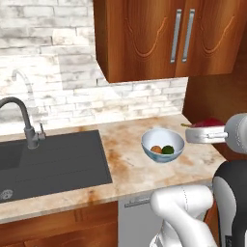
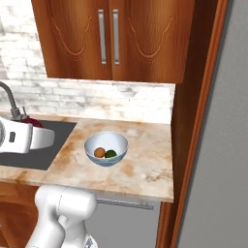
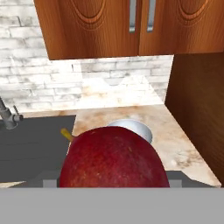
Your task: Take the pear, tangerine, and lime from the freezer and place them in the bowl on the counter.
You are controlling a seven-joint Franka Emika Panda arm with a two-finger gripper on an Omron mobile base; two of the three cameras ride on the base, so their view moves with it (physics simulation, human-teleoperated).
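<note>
Deep red, speckled pear (image 3: pixel 114 157) with a short yellowish stem, looming close before the hand camera, held up near the glossy pale blue-white bowl (image 1: pixel 147 142). Pincer grip impossible to judge. Small orange tangerine (image 1: pixel 156 149) beside dark green lime (image 1: pixel 167 150) inside that bowl on beige marbled counter (image 2: pixel 145 160).

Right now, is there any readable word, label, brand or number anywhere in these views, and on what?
None. The wooden cabinets, the counter, the bowl and the red pear carry no text. A small dark mark on the white hand is too blurred to read.
</note>
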